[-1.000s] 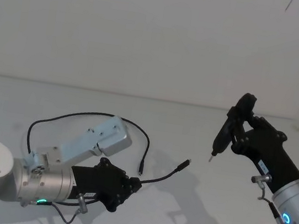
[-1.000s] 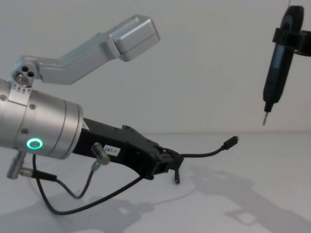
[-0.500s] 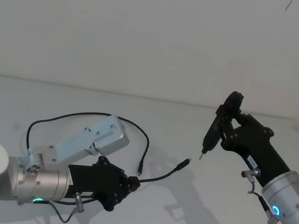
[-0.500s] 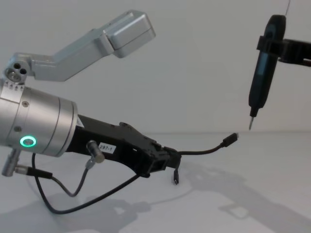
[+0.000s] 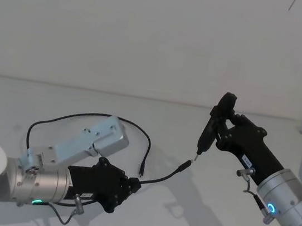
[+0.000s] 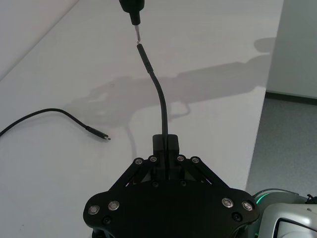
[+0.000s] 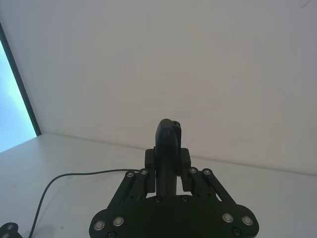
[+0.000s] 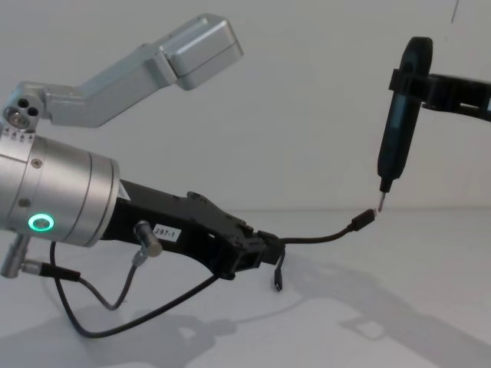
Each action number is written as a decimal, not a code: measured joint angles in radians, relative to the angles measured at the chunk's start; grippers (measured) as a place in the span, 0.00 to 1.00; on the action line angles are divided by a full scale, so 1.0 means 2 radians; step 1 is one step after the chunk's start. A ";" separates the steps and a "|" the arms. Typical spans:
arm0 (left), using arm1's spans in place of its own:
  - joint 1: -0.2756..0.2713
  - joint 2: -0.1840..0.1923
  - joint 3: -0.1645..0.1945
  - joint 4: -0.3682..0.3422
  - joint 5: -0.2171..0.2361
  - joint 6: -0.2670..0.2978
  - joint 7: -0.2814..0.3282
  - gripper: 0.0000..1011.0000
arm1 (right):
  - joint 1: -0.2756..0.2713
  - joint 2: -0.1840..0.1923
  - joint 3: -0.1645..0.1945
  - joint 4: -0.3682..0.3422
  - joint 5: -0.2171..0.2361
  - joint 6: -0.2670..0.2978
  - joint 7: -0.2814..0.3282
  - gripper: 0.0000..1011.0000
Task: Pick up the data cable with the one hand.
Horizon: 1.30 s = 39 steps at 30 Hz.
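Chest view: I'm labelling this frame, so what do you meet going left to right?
From the left: silver wrist cylinder with green ring → left gripper shut on the data cable → raised plug → pen-like tool in right gripper.

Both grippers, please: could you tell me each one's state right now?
Left gripper: shut on the data cable.
Right gripper: shut on the pen-like tool.

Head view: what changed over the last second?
The right gripper, holding the slim black pen-like tool, moved toward the robot's left and down; its metal tip now almost meets the raised plug of the thin black data cable. The left gripper stayed shut on that cable.
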 joint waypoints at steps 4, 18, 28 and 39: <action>0.000 0.000 0.000 0.000 0.000 0.000 0.000 0.04 | 0.003 0.000 -0.002 0.004 0.002 0.000 0.000 0.28; 0.000 0.001 0.000 0.000 0.000 -0.001 -0.001 0.04 | 0.010 0.000 -0.008 0.012 0.006 0.000 0.000 0.28; 0.000 0.001 0.000 0.000 0.000 -0.001 -0.001 0.04 | 0.011 -0.001 -0.009 0.013 0.004 0.000 -0.001 0.28; 0.000 0.001 0.000 0.000 0.000 -0.001 -0.001 0.04 | 0.008 -0.001 -0.010 0.010 0.002 -0.001 0.000 0.28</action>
